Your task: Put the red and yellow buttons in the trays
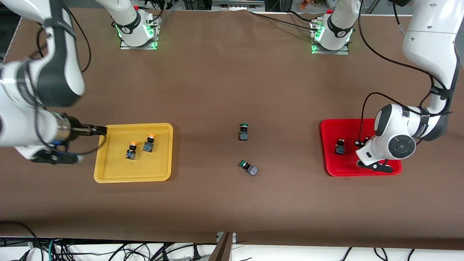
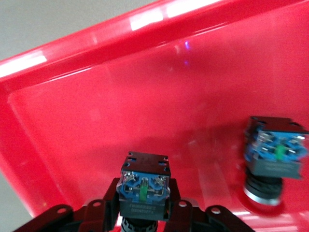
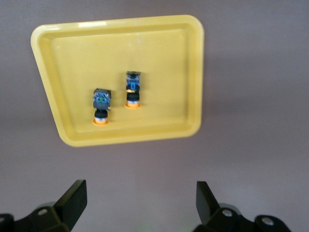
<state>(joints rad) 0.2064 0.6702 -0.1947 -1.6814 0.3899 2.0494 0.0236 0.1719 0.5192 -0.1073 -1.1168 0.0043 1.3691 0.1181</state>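
My left gripper (image 1: 362, 142) is down in the red tray (image 1: 328, 152), opening around a dark button with a blue back (image 2: 144, 186); its cap is hidden. In the left wrist view the fingers (image 2: 112, 198) are at the button's two sides. A second button (image 1: 340, 146) stands in the same tray, apart from the gripper, and also shows in the left wrist view (image 2: 276, 159). Two yellow-capped buttons (image 1: 132, 150) (image 1: 149, 143) lie in the yellow tray (image 1: 134, 179). My right gripper (image 3: 140, 191) is open and empty, over the table beside the yellow tray toward the right arm's end.
Two green-capped switches lie on the brown table between the trays, one (image 1: 243, 132) farther from the front camera, one (image 1: 248, 168) nearer and tipped over. Both arm bases stand along the table's edge farthest from the front camera.
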